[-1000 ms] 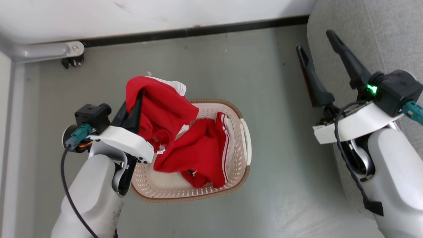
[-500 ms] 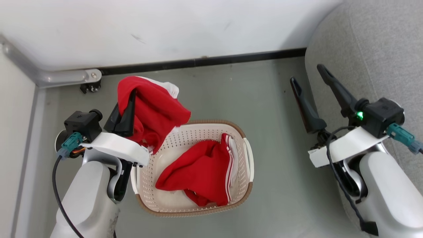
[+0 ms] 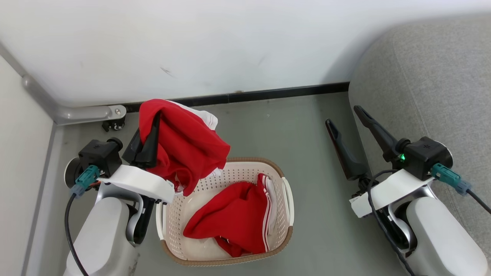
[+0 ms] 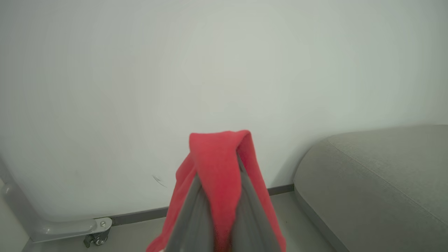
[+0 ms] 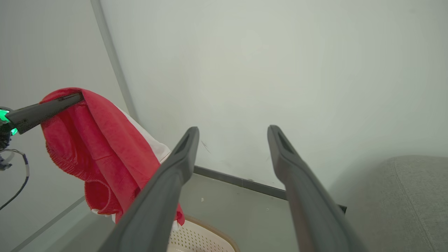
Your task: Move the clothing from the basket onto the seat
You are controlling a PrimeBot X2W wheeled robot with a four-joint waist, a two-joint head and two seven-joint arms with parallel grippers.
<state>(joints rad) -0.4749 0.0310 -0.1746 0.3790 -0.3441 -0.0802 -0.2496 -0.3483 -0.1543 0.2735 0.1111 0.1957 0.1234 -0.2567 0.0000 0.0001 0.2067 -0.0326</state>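
My left gripper is shut on a red garment with white trim, holding it up above the far left rim of the basket. The cloth drapes over the fingertips in the left wrist view and hangs free in the right wrist view. A second red garment with white stripes lies crumpled inside the cream basket on the floor. My right gripper stands open and holds nothing, by the edge of the grey seat, with its fingers spread wide.
A white wall with a dark skirting strip runs behind the basket. At the far left a grey metal bracket with a small caster sits near the floor. Grey floor lies between basket and seat.
The camera has tilted upward, so the whole picture has shifted down. The held garment has been lifted clear of the one in the basket. The right gripper stays open.
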